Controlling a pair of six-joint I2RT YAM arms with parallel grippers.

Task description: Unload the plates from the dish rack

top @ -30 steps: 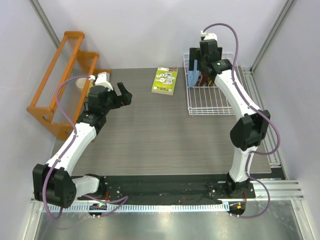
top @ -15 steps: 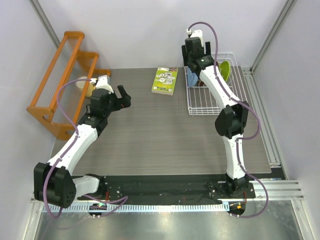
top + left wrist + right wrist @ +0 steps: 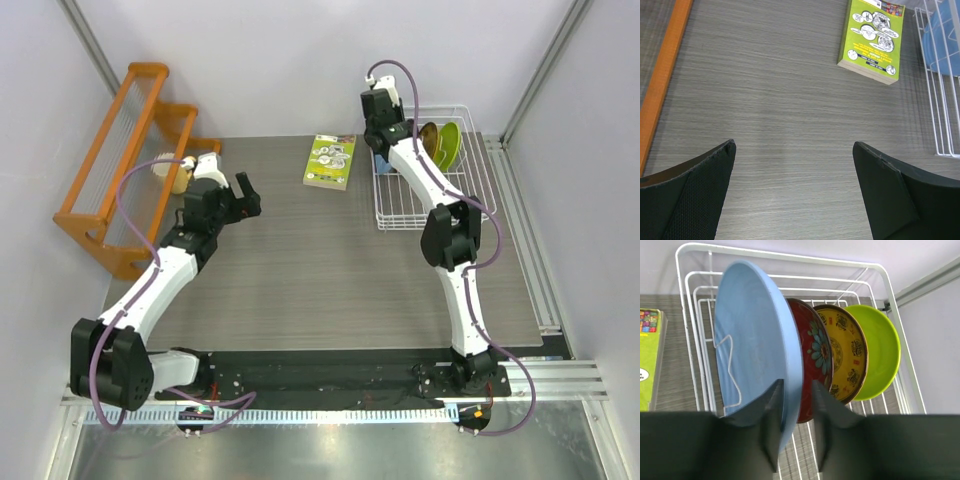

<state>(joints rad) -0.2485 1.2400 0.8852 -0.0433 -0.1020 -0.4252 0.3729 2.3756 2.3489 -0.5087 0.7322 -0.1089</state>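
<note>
The white wire dish rack (image 3: 790,255) stands at the back right of the table (image 3: 425,215). Four plates stand on edge in it: a large light-blue plate (image 3: 755,355), then a dark-red floral plate (image 3: 812,352), a yellow patterned plate (image 3: 842,352) and a lime-green plate (image 3: 879,347). My right gripper (image 3: 796,422) reaches down at the rack's left end (image 3: 384,148). Its fingers straddle the light-blue plate's rim, closed in narrowly on it and blurred. My left gripper (image 3: 794,145) hovers wide open over bare table at the left (image 3: 245,190), holding nothing.
A green-and-white booklet (image 3: 331,161) lies flat just left of the dish rack (image 3: 871,40). An orange wooden rack (image 3: 120,170) stands along the table's left edge. Grey walls close in the back and both sides.
The right arm swung left from over the rack's middle to the light-blue plate, and its jaws closed in from wide open. The left arm shifted only slightly.
</note>
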